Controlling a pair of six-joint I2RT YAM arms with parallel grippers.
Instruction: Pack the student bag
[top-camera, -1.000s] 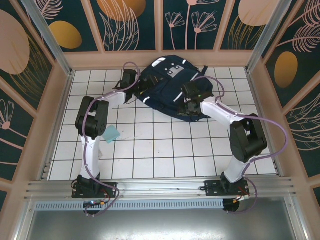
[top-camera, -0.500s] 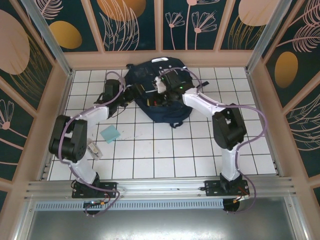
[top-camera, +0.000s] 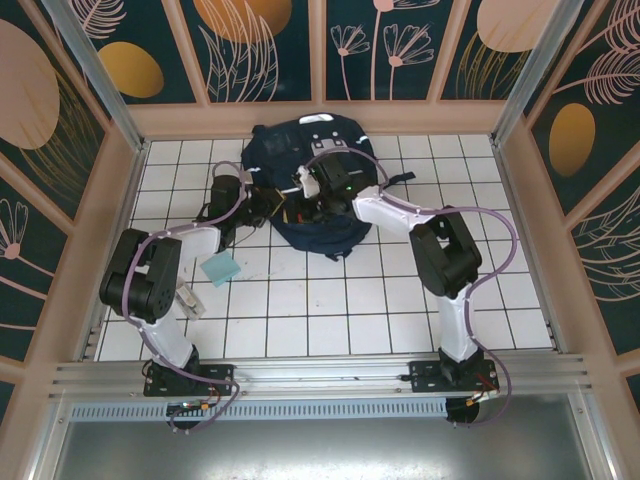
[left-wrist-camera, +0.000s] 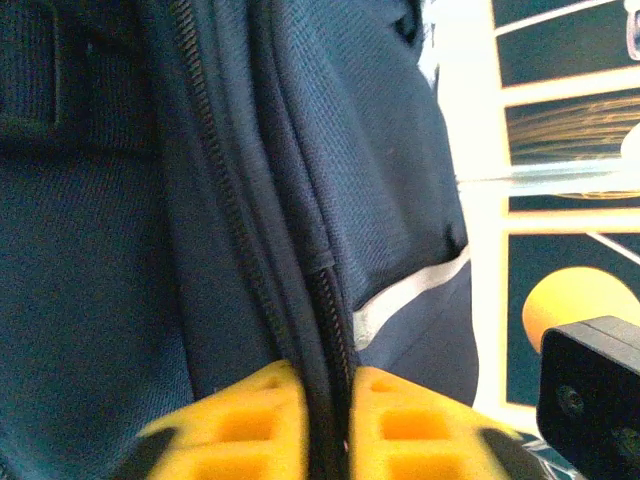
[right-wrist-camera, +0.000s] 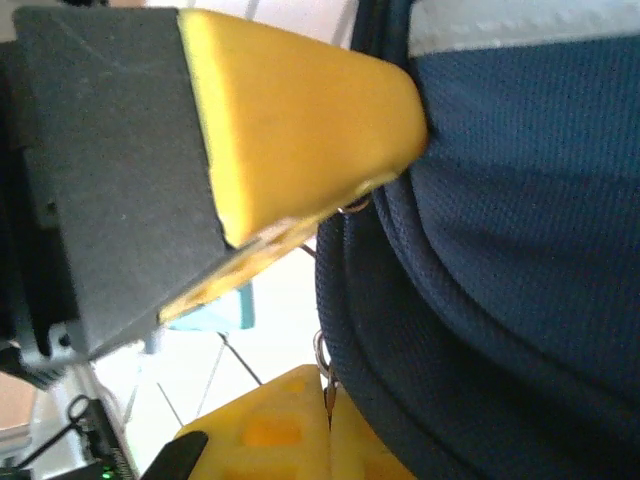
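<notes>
From the left wrist, the zipper (left-wrist-camera: 322, 300) of the bag (left-wrist-camera: 380, 170) is seen pinched between the left jaws. From the right wrist, a zip pull (right-wrist-camera: 322, 350) is seen pinched by the right jaws.

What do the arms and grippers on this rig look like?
The left arm and right arm have white links, bulky black joints and looping purple cables. The left gripper and right gripper carry yellow fingers with square recesses.
</notes>
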